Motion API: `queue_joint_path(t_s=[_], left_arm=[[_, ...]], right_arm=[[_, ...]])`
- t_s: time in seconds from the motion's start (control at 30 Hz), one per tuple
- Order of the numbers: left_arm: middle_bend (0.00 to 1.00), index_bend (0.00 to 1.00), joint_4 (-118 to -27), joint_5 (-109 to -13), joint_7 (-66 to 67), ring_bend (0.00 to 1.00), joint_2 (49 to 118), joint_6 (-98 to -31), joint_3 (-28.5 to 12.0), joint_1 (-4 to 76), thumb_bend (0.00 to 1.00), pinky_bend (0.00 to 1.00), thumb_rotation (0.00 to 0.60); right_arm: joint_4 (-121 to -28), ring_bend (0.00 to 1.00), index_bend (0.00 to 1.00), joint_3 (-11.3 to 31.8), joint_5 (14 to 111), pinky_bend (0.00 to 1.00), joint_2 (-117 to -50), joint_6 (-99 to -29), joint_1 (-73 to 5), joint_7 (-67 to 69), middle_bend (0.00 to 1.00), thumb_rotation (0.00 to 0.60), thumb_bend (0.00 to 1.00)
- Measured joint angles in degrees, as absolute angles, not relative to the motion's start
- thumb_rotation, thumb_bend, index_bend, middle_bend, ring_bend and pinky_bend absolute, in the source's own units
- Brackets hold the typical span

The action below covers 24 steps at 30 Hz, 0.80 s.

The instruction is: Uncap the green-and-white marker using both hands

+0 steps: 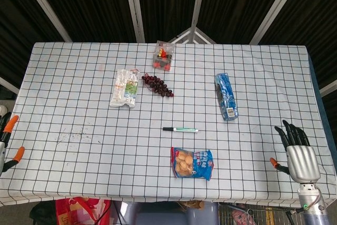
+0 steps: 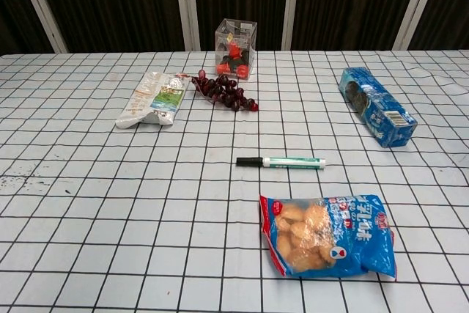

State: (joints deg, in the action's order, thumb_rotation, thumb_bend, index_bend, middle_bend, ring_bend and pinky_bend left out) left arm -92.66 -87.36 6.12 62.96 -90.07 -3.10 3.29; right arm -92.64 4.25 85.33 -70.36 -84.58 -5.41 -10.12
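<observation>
The green-and-white marker (image 1: 180, 129) lies flat near the middle of the checked tablecloth, its black cap pointing to the left; the chest view shows the marker (image 2: 281, 162) with nothing touching it. My right hand (image 1: 296, 148) hovers at the table's front right corner, far from the marker, fingers stretched out and empty. Only the orange-tipped fingers of my left hand (image 1: 7, 139) show at the far left edge, spread apart and holding nothing. Neither hand appears in the chest view.
A blue snack bag (image 1: 192, 163) lies just in front of the marker. A blue biscuit pack (image 1: 226, 96) sits to its right. Behind it are dark grapes (image 1: 157, 85), a clear box (image 1: 164, 56) and a white-green packet (image 1: 124, 87).
</observation>
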Motion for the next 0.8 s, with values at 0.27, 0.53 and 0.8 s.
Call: queue_joint_path(t_s=[0.27, 0.53, 0.8], left_arm=[[0.00, 0.00, -94.17, -87.98, 5.79, 0.00, 61.83, -91.16, -3.40, 3.06, 0.47, 0.03, 0.600], [0.00, 0.00, -93.29, -87.03, 4.54, 0.00, 61.49, -91.00, -3.55, 2.76, 0.47, 0.03, 0.600], [0.00, 0.00, -90.98, -85.95, 2.67, 0.00, 61.41, -90.90, -3.58, 2.19, 0.47, 0.03, 0.600]], right_arm=[[-99.31, 0.06, 0.21, 5.47, 83.59, 0.09, -71.34, -81.41, -7.94, -17.36, 0.02, 0.600, 0.19], [-104.79, 0.06, 0.25, 8.19, 78.18, 0.06, -78.24, -76.47, -13.54, -31.24, 0.02, 0.600, 0.19], [-106.03, 0.06, 0.28, 12.60, 63.85, 0.05, -92.13, -70.05, -23.22, -45.54, 0.02, 0.600, 0.19]])
